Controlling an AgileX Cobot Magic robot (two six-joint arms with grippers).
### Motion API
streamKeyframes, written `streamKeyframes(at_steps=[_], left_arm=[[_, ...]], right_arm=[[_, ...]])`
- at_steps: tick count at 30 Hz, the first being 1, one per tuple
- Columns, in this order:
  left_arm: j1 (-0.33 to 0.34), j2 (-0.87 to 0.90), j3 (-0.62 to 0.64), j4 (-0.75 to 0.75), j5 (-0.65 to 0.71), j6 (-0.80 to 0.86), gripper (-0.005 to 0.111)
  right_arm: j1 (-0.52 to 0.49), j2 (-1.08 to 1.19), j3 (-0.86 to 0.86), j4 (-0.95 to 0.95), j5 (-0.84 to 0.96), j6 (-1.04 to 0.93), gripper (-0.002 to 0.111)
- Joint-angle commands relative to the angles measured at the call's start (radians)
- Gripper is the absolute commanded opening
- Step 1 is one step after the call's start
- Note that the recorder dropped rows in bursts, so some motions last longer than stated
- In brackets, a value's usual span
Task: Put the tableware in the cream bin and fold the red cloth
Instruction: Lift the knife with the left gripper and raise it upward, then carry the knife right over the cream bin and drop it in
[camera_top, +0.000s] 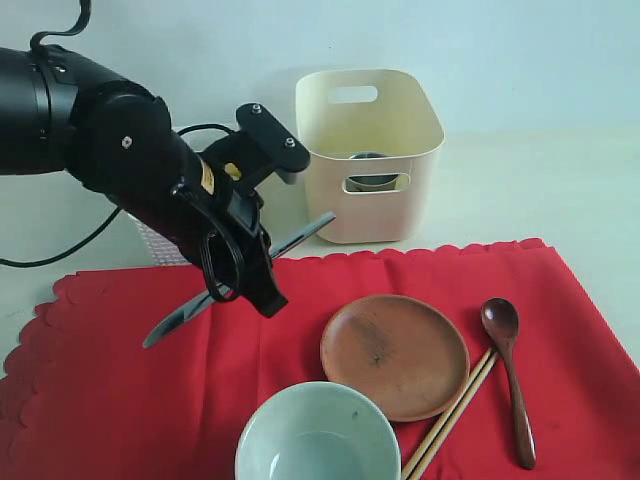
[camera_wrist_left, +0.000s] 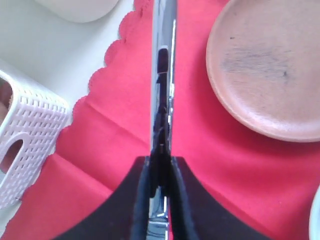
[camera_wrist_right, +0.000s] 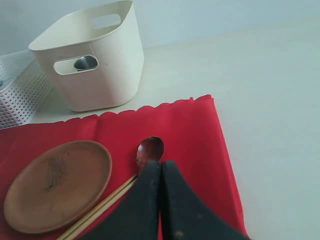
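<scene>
Left fingers pinch the knife between them above the red cloth; right fingers sit pressed together.

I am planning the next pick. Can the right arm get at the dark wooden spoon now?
Probably yes. The spoon lies uncovered on the red cloth just ahead of the right gripper, whose jaws are shut and empty; they must open first.

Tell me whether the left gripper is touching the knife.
Touching. The left wrist view shows the left gripper with both fingers pressed against the knife, no gap on either side.
</scene>
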Motion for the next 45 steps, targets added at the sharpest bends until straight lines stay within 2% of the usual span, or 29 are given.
streamKeyframes(at_steps=[1, 11, 16, 22, 31, 38, 45], left_arm=[[0.008, -0.012, -0.003, 0.004, -0.056, -0.011, 0.0], [0.077, -0.045, -0.003, -0.006, -0.18, -0.042, 0.0], [0.086, -0.057, -0.003, -0.006, -0.271, -0.038, 0.0], [0.086, -0.057, -0.003, -0.006, -0.46, -0.035, 0.0], [0.084, -0.057, -0.005, 0.008, -0.841, -0.042, 0.0], [0.084, -0.025, -0.123, 0.065, -0.913, -0.205, 0.0], [0.084, 0.07, -0.166, 0.078, -1.19, -0.354, 0.0]], right_arm=[[-0.005, -0.005, 0.003, -0.009, -0.012, 0.0, 0.0], [-0.005, -0.005, 0.003, -0.009, -0.012, 0.0, 0.0], [-0.005, -0.005, 0.003, -0.009, -0.012, 0.0, 0.0], [-0.005, -0.005, 0.003, -0.009, -0.012, 0.0, 0.0], [-0.005, -0.005, 0.003, -0.009, -0.012, 0.0, 0.0], [-0.005, -0.005, 0.003, -0.009, -0.012, 0.0, 0.0], [-0.005, -0.005, 0.003, -0.009, -0.012, 0.0, 0.0]])
